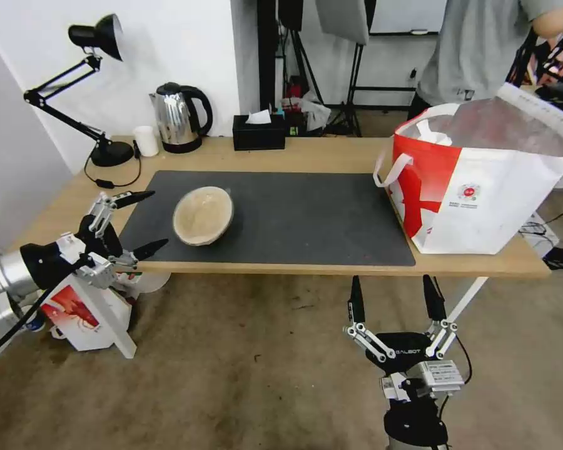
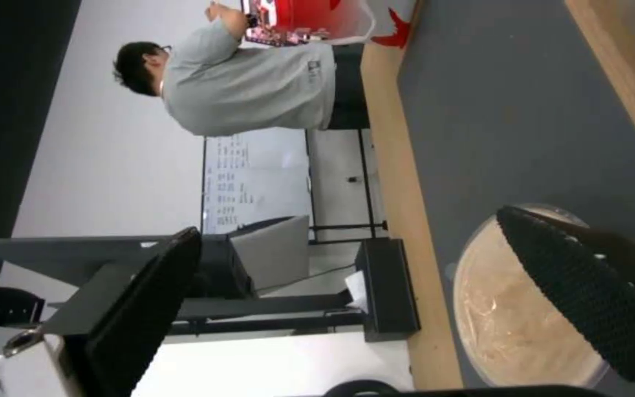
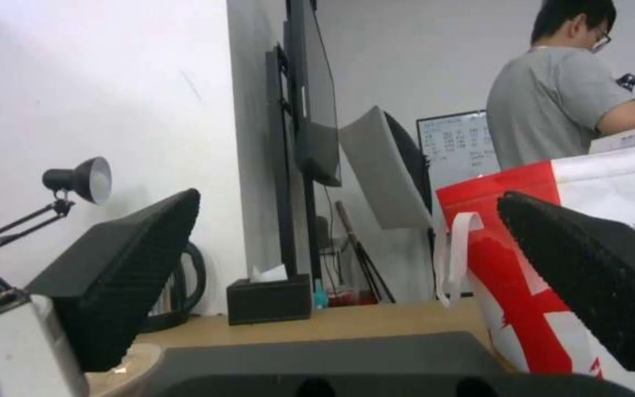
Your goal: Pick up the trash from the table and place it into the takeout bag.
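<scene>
One piece of trash, a round tan lidded bowl, sits on the left part of the dark grey mat on the table. My left gripper is open just left of the bowl at the mat's edge, one finger on the far side and one on the near side, not touching it. In the left wrist view the bowl lies beyond the open left gripper. The takeout bag stands open at the table's right end. My right gripper hangs open below the table's front edge, facing the bag.
A desk lamp, kettle, small white cup and black tissue box line the table's far edge. A red-and-white carton stands on the floor under my left arm. A person stands behind the bag.
</scene>
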You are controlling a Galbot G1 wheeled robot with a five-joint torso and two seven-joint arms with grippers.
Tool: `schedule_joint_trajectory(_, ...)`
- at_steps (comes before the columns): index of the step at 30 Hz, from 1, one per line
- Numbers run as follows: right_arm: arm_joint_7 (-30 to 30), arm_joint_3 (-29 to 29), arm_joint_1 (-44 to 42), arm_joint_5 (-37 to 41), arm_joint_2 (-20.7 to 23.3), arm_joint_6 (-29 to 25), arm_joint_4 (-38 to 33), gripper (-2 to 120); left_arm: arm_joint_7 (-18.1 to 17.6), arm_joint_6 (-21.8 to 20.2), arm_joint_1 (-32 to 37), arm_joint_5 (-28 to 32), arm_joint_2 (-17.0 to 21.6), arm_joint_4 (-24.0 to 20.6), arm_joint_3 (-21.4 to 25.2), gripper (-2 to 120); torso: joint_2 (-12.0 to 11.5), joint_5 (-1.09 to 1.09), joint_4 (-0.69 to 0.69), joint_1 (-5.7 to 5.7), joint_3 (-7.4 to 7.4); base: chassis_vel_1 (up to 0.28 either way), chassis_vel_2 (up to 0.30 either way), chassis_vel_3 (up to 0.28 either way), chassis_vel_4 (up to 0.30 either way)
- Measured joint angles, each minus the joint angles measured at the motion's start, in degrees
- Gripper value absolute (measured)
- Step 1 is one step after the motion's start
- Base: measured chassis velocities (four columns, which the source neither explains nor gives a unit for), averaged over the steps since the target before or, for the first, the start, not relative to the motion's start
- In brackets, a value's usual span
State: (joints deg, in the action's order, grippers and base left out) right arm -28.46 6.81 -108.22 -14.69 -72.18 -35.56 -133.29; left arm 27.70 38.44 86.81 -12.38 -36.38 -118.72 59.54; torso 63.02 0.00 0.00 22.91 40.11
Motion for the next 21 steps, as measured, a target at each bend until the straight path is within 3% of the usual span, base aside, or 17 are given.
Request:
schedule_joint_trajectory(8, 0.0, 0.0, 0.0, 0.0, 0.0, 0.0, 0.0, 100, 0.3, 0.0, -0.8, -0.9, -1.7, 1.2, -1.8, 100, 0.0, -0.01, 0.00, 0.00, 0.00, 0.000, 0.000, 0.000, 0.000)
schedule_joint_trajectory(21, 0.0, 0.0, 0.0, 0.0, 0.0, 0.0, 0.0, 100, 1.8, -0.9, -1.8, -1.0, -0.5, 2.6, -3.2, 100, 0.0, -0.01, 0.00, 0.00, 0.00, 0.000, 0.000, 0.000, 0.000)
